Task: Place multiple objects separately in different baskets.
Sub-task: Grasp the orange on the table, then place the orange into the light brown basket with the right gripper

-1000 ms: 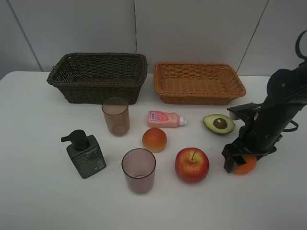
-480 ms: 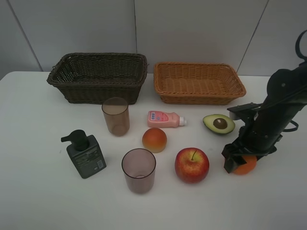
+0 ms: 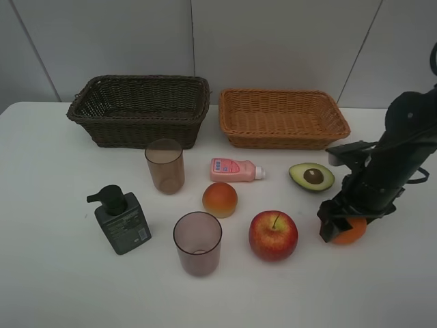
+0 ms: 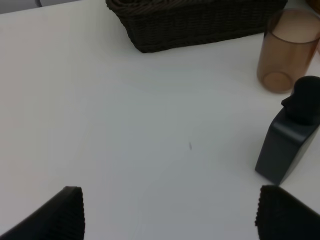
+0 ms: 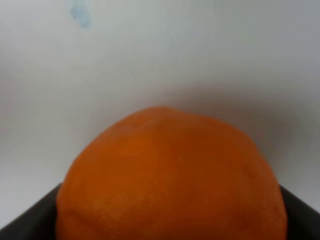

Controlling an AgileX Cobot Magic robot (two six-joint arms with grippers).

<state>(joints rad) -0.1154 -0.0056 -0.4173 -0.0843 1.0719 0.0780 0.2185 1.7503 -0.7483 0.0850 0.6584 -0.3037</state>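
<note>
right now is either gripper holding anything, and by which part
Right gripper grips the orange tangerine across its sides; left gripper is open and empty.

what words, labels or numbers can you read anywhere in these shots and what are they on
small pink bottle: printed label on its side, too small to read.
dark green pump bottle: pale print on its front, too small and blurred to read.
No other text or sign shows in any view, so nothing can be quoted.
</note>
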